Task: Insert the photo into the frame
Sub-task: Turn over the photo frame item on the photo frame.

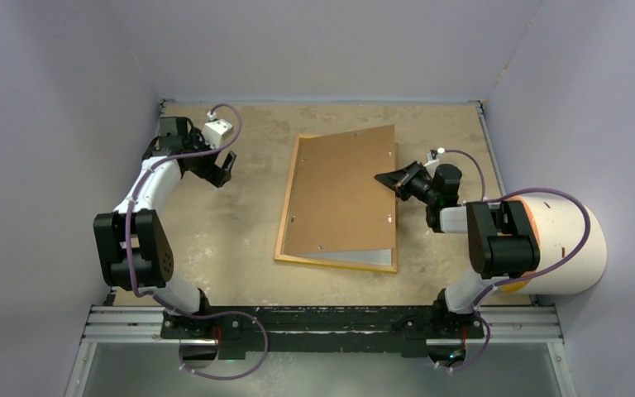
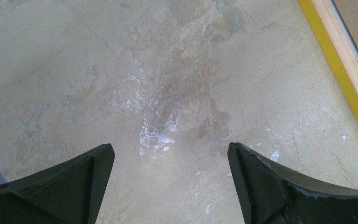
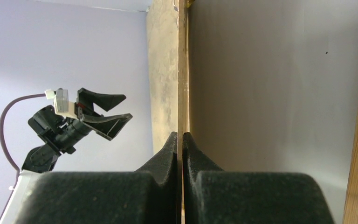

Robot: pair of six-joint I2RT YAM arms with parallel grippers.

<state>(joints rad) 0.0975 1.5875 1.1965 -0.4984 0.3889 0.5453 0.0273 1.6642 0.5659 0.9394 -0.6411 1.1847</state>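
The frame [image 1: 335, 264] lies face down, long axis near-to-far; the board [image 1: 343, 194] tilts over it, right edge clenched by the nearer right hand [image 1: 383, 177]. The photo [image 1: 364, 257] likely shows pale at the frame's near end, under the board. The left hand [image 1: 223, 172] is released, well left of the frame.

**Lilac walls, scuffed beige worktop**

Pale lilac walls [image 1: 50, 83] close in at 9, 12 and 3 o'clock. The worktop [image 1: 215, 240] is mottled with whitish patches. A metal rail [image 1: 132, 318] runs along 6 o'clock. A white drum [image 1: 566, 248] lies at 3 o'clock. The light is even.
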